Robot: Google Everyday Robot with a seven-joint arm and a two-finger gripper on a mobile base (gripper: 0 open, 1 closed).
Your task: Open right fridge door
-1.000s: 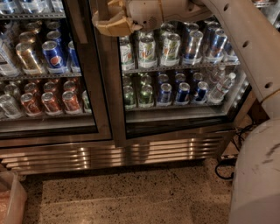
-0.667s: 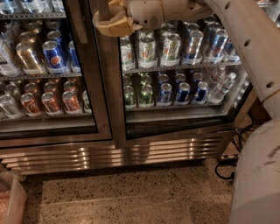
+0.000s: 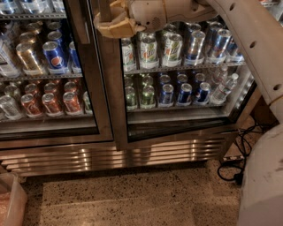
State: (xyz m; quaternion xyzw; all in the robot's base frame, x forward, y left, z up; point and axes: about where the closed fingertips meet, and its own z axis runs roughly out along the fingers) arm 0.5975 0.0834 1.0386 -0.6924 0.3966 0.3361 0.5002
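The right fridge door (image 3: 185,128) is a glass panel in a steel frame, with green, silver and blue cans behind it. Its bottom edge slants and a dark gap shows beneath it, so it stands slightly ajar. Its vertical steel handle (image 3: 105,8) runs along the door's left side at the top of the view. My gripper (image 3: 111,24), tan-fingered on a white arm (image 3: 247,39) coming from the upper right, is closed around that handle.
The left door (image 3: 48,128) is closed over Pepsi and red cans. A steel grille (image 3: 110,156) runs below both doors. Black cables (image 3: 239,154) lie on the speckled floor at the right, beside my white base (image 3: 265,185). A pale bin (image 3: 9,203) sits at lower left.
My gripper has stayed almost still at the handle, and the right door is about as far ajar as before.
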